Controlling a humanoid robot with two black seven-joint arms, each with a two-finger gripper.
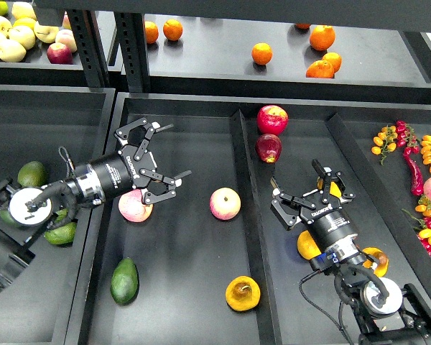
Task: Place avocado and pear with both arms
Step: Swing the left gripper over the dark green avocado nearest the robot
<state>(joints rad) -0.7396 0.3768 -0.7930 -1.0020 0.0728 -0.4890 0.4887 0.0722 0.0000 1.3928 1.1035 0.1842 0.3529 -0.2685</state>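
Observation:
The dark green avocado point(124, 280) lies near the front left of the middle black tray point(187, 273). The orange-yellow pear point(243, 293), with its brown hollow facing up, lies at the front right of the same tray. My left gripper point(154, 160) is open and empty, hovering over the tray's left part, above a pink-yellow peach point(133, 207). My right gripper point(309, 190) is open over the tray to the right. A yellow fruit point(333, 188) shows partly behind its right finger, and I cannot tell whether they touch.
A second peach point(225, 203) lies mid-tray. Two red apples point(272, 118) sit at the back of the right tray, and yellow fruits point(307, 246) lie under my right arm. Other avocados point(32, 173) lie in the left tray. Oranges point(261, 53) sit on the shelf; chillies point(414, 162) lie at far right.

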